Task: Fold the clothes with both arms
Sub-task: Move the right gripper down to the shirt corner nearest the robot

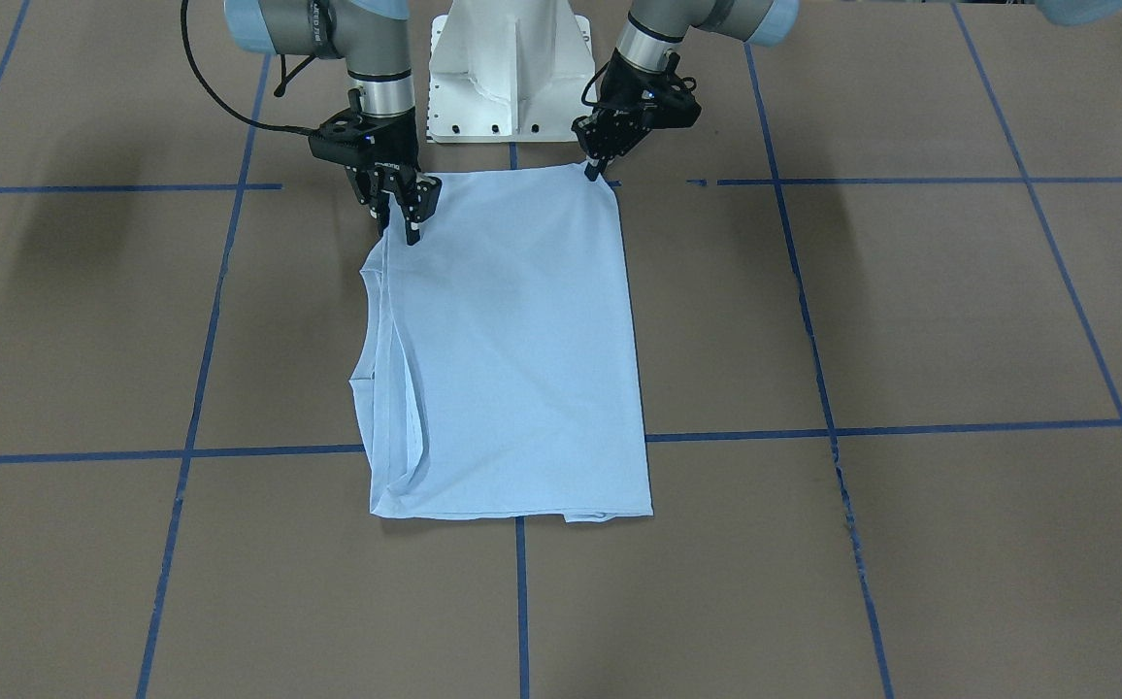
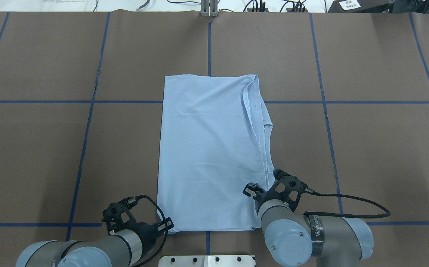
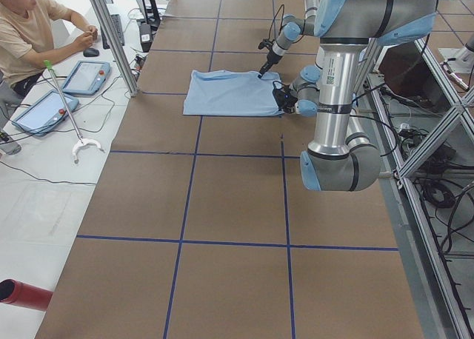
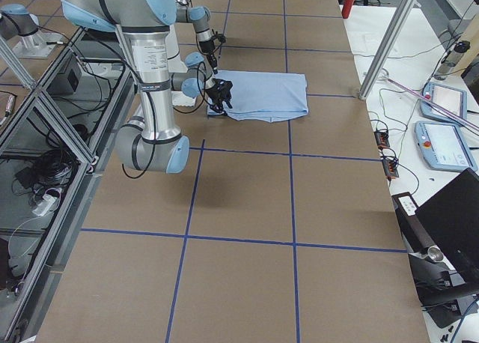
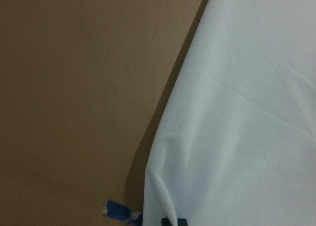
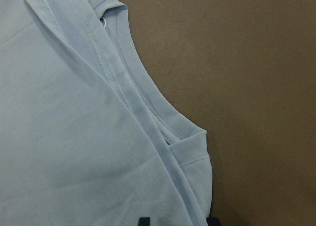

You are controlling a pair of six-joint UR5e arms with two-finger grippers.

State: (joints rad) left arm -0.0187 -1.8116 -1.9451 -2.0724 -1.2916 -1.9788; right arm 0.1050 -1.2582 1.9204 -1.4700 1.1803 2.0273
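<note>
The T-shirt (image 1: 512,340) lies flat on the worktop (image 1: 910,311) as a long rectangle. One short edge sits just in front of the pedestal base (image 1: 511,68) and the rest stretches away from it. Going by that shape, the lengthwise folds are done. I judge the step in hand to be gripping the shirt at or near the two corners nearest the pedestal base so the shirt can be folded across its length.

My left fingers (image 1: 596,160) are down at one of those corners. They look drawn together, and in my left wrist view the cloth puckers toward the single dark tip, so I take them to be pinching the fabric there.

My right fingers (image 1: 413,218) are at the long side edge, some way out from the other corner nearest the pedestal base. They stand apart with nothing gripped. In my right wrist view both tips show, with the layered side edge lying between them and the neckline (image 6: 148,102) curving away beyond.

Next, I think the right fingers need to come together on every layer of that side edge, since a missed lower layer would drag loose. Then both arms should lift together and carry the edge away from the pedestal base at an even pace. They should lay it squarely on the far short edge, keeping the thin cloth taut enough not to sag or skew.
</note>
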